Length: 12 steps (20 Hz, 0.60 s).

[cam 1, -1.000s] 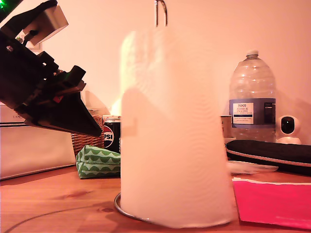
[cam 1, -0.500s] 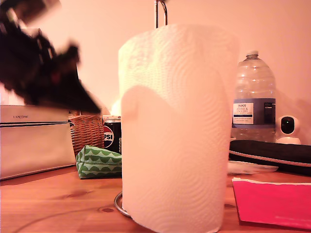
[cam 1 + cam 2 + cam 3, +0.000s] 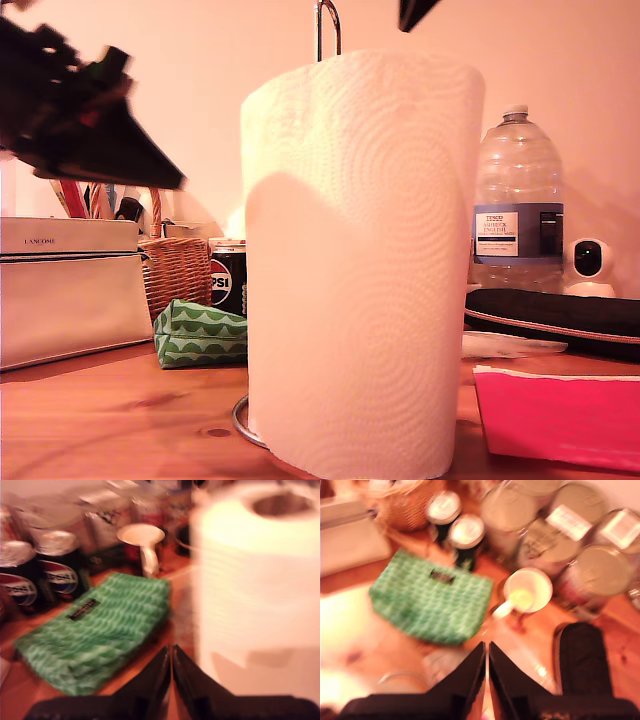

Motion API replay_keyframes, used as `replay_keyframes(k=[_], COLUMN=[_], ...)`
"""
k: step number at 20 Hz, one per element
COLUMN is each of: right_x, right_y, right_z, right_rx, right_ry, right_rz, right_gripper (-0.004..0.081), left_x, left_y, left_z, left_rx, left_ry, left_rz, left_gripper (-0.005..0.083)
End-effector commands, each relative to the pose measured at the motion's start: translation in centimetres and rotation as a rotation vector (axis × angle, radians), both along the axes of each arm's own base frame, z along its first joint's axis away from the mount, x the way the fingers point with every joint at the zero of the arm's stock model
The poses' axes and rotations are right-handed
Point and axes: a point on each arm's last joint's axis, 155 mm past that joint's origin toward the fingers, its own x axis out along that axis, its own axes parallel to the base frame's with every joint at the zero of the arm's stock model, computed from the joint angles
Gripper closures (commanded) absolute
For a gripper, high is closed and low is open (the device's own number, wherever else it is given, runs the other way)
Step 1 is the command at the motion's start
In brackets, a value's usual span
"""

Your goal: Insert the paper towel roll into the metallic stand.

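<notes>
The paper towel roll [image 3: 362, 265] stands nearest the exterior camera, upright on the desk [image 3: 110, 420], seated over the metallic stand [image 3: 327, 28]: the chrome ring base shows at the roll's foot and the looped rod pokes out above its top. I judge the insertion itself done, with only a clean retreat left.

My first gripper [image 3: 171, 656] has its jaws pressed together on nothing, beside the roll and over the green patterned pouch [image 3: 97, 625]. My second gripper [image 3: 487, 652] is likewise closed and empty, high above the desk, looking down on the pouch and a white cup [image 3: 527, 591] behind the roll. Both wrist pictures are blurred.

To finish well, I would pull each arm up and away from the roll, never sideways across it, since a brush against its tall flank could tip roll and stand together.

Beyond the roll stand the Pepsi cans [image 3: 229, 277], a wicker basket [image 3: 175, 272] and a large water bottle [image 3: 517, 200].
</notes>
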Motion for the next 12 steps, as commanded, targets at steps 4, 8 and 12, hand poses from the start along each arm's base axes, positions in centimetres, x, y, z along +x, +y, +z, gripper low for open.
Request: replay_keyframes(k=[4,8,12], right_x=[-0.8,-1.5,-2.4], right_y=[-1.6,-3.4,-6.7], right_z=[-3.3,-5.1,-7.3], right_rx=[0.016,0.077,0.134], right_ry=[-0.039,-0.174,-0.277], right_rz=[-0.026,-0.05,-0.118], right_gripper=[0.0781,0.0781,0.0781], left_x=[1.3,2.5,3.3], left_y=[2.5,4.8,6.5], left_z=[0.2,0.9,1.1], left_rx=[-0.037,-0.063,-0.086], left_ry=[0.002,-0.015,-0.007], left_rz=[0.026,0.083,0.142], left_gripper=[0.0795,0.0795,0.0795])
